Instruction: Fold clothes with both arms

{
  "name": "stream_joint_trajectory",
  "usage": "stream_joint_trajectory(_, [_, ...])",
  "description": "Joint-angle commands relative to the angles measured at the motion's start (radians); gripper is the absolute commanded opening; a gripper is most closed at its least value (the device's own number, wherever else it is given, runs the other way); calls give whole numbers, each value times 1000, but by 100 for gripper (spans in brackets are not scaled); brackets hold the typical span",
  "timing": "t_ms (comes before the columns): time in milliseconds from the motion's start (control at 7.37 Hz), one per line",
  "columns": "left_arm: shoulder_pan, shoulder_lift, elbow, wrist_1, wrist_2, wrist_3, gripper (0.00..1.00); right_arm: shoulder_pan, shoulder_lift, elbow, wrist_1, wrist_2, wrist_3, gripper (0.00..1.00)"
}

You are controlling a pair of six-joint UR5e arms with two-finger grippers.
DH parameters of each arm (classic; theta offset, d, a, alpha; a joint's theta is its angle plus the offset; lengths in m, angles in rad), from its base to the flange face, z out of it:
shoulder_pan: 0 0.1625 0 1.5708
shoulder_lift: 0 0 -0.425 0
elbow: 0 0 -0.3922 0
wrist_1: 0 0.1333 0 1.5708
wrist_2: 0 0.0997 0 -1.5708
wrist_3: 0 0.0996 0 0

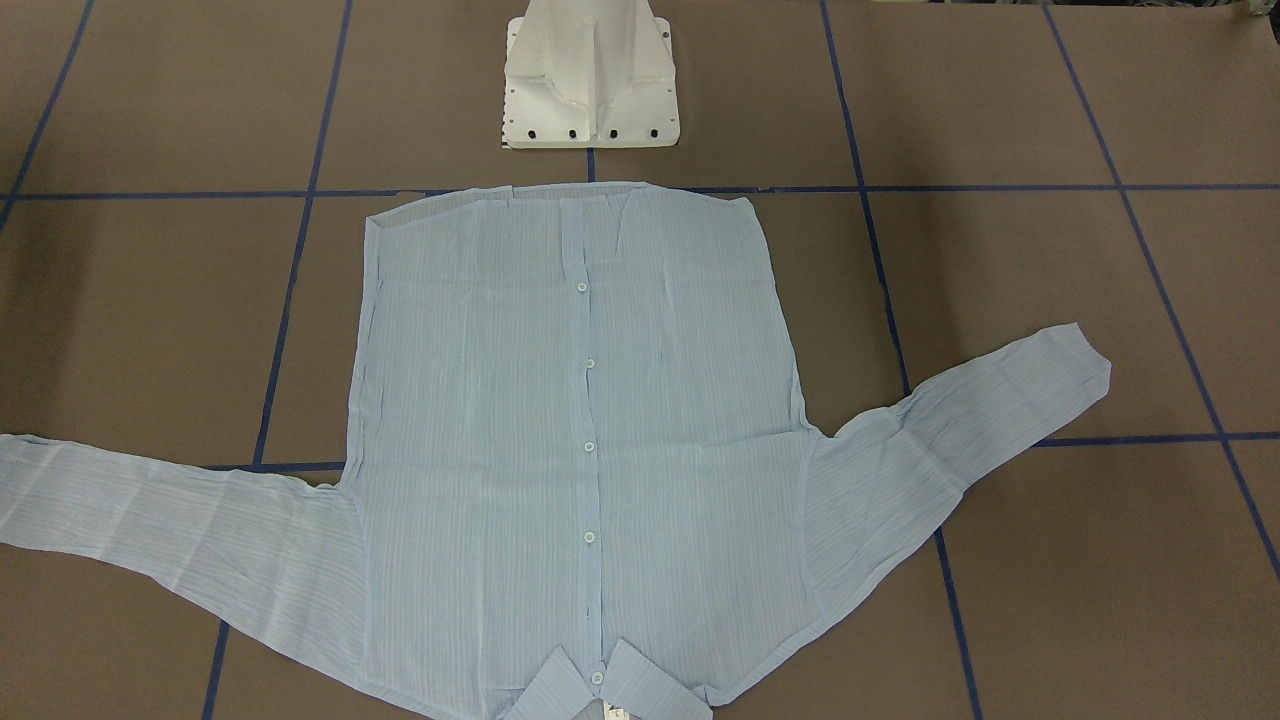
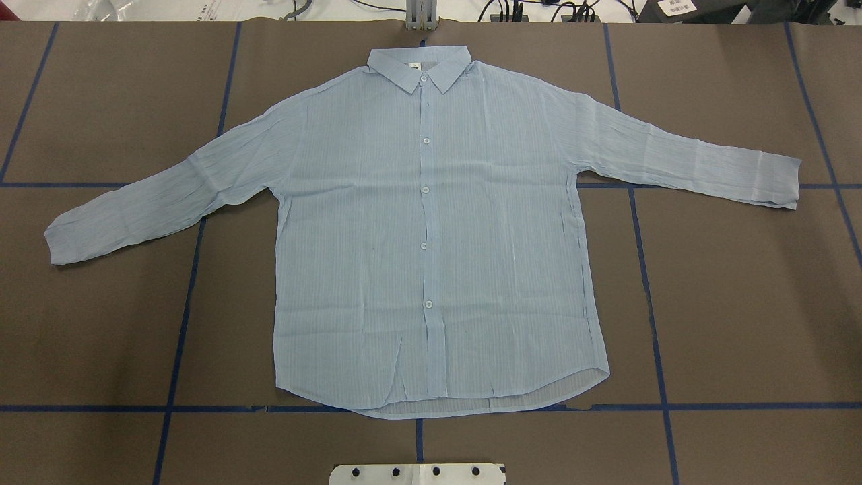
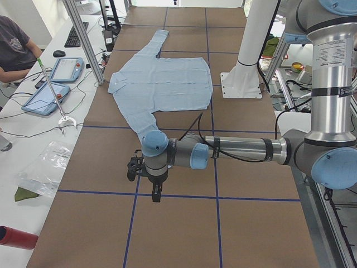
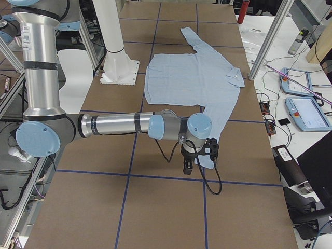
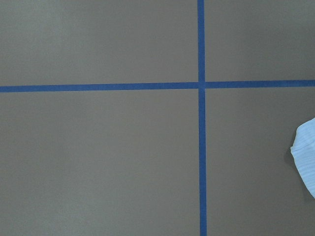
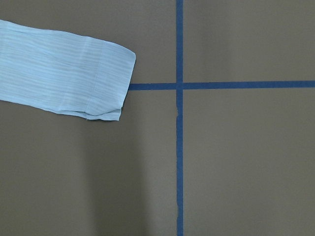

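Soft, even light falls from above on the matte brown bench (image 2: 741, 303). Shadows are faint: a dim band lies below the sleeve (image 6: 59, 73) in the right wrist view. Focus is sharp throughout. The two side views stretch slightly toward their edges.

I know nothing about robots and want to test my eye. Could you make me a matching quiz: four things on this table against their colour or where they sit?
Things:
1. shirt collar
2. shirt hem
3. pedestal base
4. tape lines

Descriptions:
A. white
B. dark blue, crossing the brown table
C. far from the pedestal base
D. close to the pedestal base

Pairs: 1-C; 2-D; 3-A; 4-B.
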Motion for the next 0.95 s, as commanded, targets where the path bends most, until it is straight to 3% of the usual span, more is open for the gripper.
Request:
stream_joint_trajectory(0, [0,-1,-4,-3,0,2,100,-12,2,-1,1,0,0,100])
stream_joint_trajectory(407, [2,-35,-8,-2,1,-2,100,-27,41,2,7,3,-3,100])
stream_joint_trajectory(814, [6,-75,-34,-18,1,-3,100,-56,85,-24,99,35,27,100])
